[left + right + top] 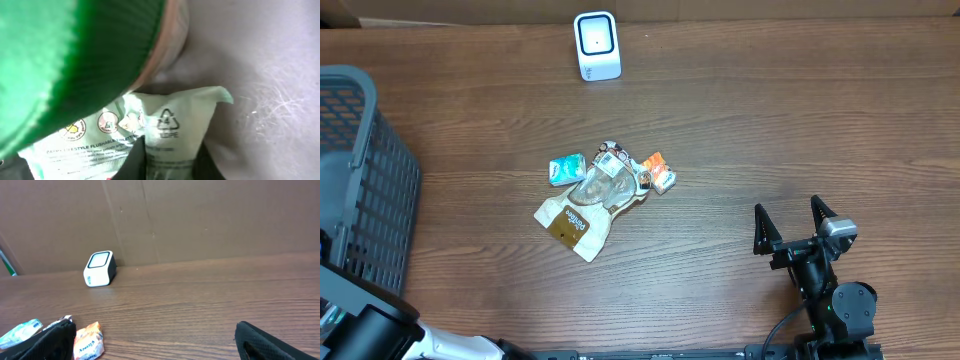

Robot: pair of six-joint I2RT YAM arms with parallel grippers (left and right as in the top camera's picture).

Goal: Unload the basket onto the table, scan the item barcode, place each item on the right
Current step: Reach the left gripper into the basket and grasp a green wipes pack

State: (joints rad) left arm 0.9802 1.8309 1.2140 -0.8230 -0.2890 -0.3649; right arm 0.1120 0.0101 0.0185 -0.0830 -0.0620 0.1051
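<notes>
One pale green packet (165,120) sat clamped in the jaws of the left gripper (171,159). The right gripper (788,208) held its jaws wide apart. Ahead-left of them lay one teal packet (566,168), one orange packet (658,172) and one tan pouch (582,212). One white scanner (597,45) stood beyond these.

Pale green packet (175,117), creased, pinched in the left gripper (170,162); white scanner (596,45) stands upright.

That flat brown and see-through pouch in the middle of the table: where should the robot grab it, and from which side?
Probably by the brown lower end of the pouch, coming from above. It lies flat, and that end sticks out alone, while a teal packet and an orange packet crowd its upper end. The open right tool is free.
</notes>
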